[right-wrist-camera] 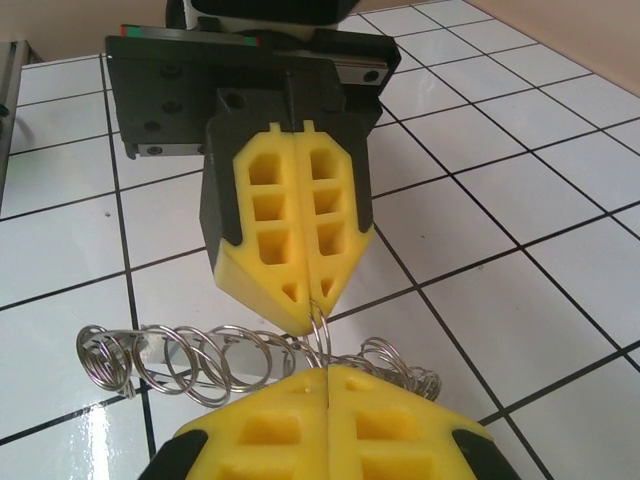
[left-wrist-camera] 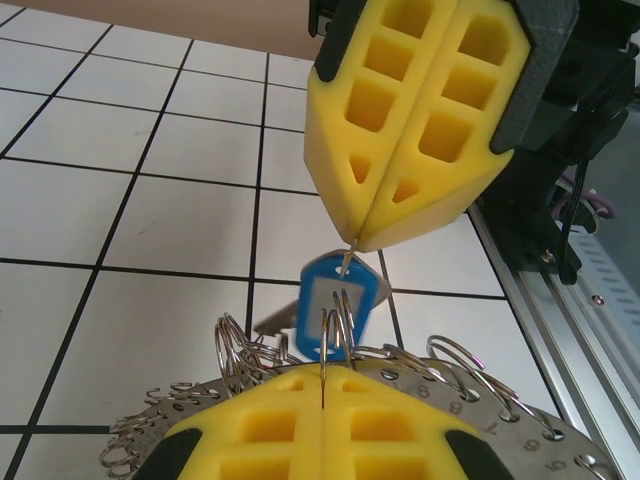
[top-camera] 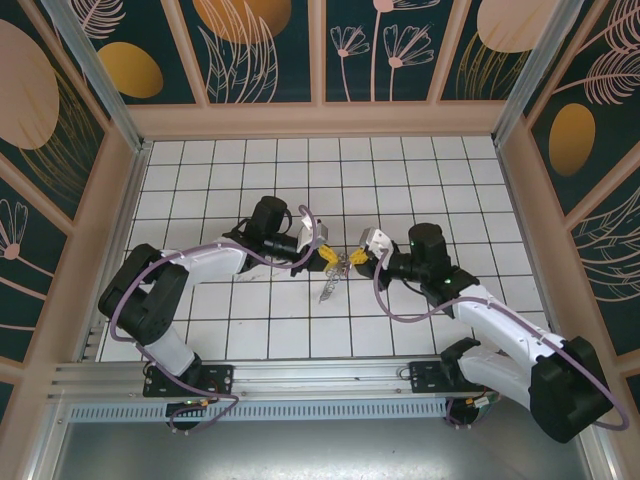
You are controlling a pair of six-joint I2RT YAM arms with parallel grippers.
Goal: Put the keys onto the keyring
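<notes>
Over the middle of the white tiled floor [top-camera: 250, 320] I have the 2 grippers nose to nose, tips almost touching. The left gripper [top-camera: 330, 260] is closed tight. In its wrist view a thin wire loop of the keyring [left-wrist-camera: 500, 400] stands up out of the seam between its jaws, so I read it as pinching that loop. The keyring is a flat grey metal arc stamped with digits, its rim lined with small wire rings, and it sits just under the left gripper's tips. The right gripper [left-wrist-camera: 358, 240] is also closed, nipping a fine wire at its very tip. The blue-tagged key [left-wrist-camera: 340, 300] hangs from that wire, between the 2 grippers and just above the keyring's rim. From the right wrist, the keyring's small rings run off to the left of the tips.
</notes>
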